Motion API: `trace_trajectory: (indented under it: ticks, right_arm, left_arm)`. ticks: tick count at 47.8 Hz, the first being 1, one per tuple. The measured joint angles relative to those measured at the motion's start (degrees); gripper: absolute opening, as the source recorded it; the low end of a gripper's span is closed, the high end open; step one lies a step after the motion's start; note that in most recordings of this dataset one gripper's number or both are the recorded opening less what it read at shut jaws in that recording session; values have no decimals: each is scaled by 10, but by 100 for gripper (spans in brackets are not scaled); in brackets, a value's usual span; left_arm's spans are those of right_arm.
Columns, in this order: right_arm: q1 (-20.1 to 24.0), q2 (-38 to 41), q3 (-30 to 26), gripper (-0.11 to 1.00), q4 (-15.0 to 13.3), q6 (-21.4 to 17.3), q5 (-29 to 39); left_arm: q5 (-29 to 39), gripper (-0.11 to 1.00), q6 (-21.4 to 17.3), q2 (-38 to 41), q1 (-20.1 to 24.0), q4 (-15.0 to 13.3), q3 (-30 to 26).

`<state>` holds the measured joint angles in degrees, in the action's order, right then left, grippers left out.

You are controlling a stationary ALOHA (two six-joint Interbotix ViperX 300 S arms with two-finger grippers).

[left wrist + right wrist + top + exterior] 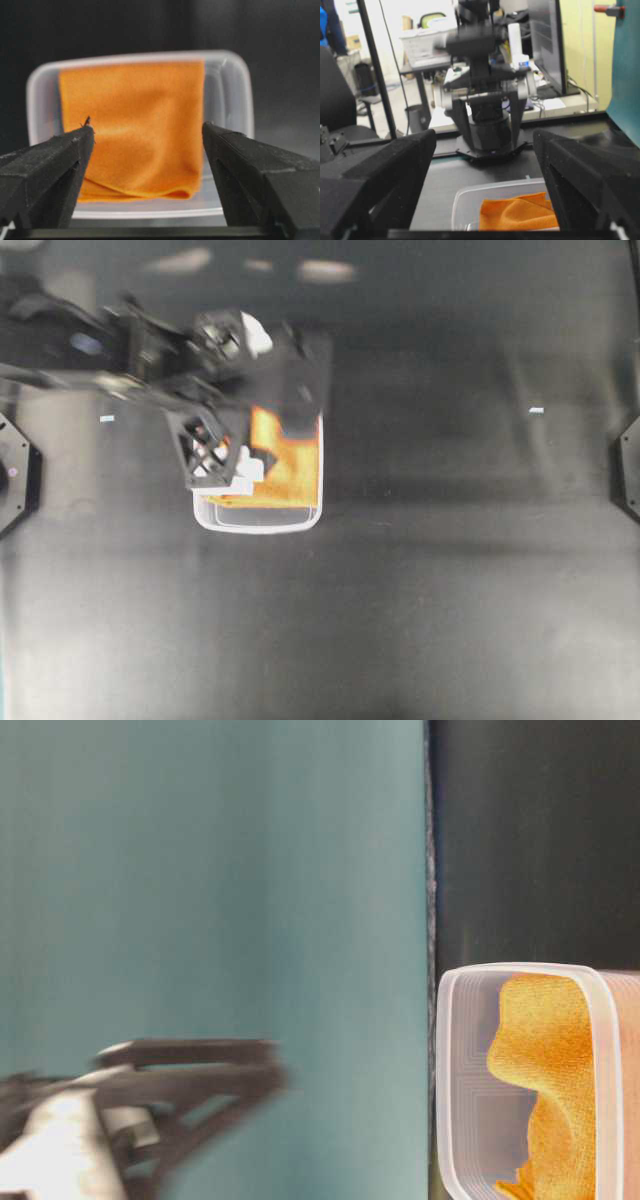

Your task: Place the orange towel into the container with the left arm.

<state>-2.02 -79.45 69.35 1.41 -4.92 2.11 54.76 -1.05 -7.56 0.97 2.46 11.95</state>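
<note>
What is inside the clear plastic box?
The orange towel lies folded inside the container. Part of the see-through bottom shows beside it. Whatever lies under the towel is covered, so that cannot be seen. The left gripper is open, holding nothing.

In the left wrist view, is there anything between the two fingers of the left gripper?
Nothing is held between them. In the left wrist view the left gripper is open, and through its gap the orange towel shows, lying in the container.

Black matte tabletop; teal backdrop panel; beyond, an office desk, monitor, black chair.
</note>
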Motion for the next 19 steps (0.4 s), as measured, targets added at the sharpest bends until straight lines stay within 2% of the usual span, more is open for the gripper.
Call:
trace_trajectory:
  ticks: [5, 10, 19]
  right_arm:
    - [1, 1, 0, 76, 0, 0, 1]
    - [1, 0, 0, 76, 0, 0, 3]
    - [0, 0, 0, 76, 0, -1, 11]
  left_arm:
    - [-2, 84, 25, -51, 4, 0, 4]
    - [-10, 84, 23, -107, -4, 0, 27]
    - [-85, 84, 29, -201, -22, -1, 112]
